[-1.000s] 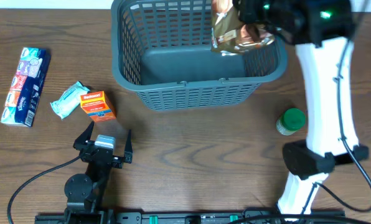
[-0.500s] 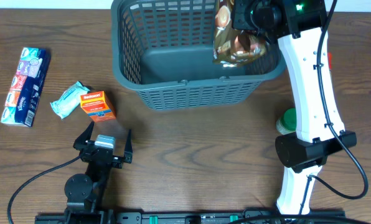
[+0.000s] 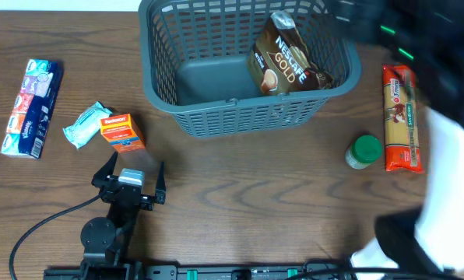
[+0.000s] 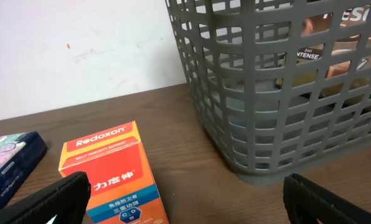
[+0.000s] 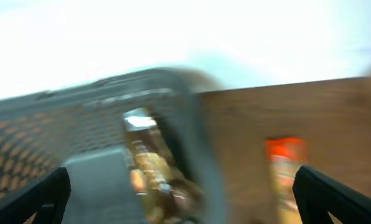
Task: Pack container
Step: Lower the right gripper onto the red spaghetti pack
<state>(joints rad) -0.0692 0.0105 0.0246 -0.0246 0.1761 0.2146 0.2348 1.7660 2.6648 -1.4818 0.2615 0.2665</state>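
The container is a dark grey slotted basket at the table's far middle, also seen in the left wrist view and blurred in the right wrist view. A brown Nescafe Gold pouch lies inside it, leaning on the right wall. My right gripper is open with nothing between its fingers and looks over the basket's right rim; in the overhead view that arm is a dark blur at the upper right. My left gripper rests open near the front left, empty.
An orange Redoxon box and a white-teal packet lie just ahead of the left gripper. A tissue pack lies far left. A green-lidded jar and a spaghetti pack lie right of the basket.
The right gripper opened and let go of the pouch, which dropped into the basket. The right arm is swinging away to the right, uncovering the spaghetti pack. The left arm has not moved.
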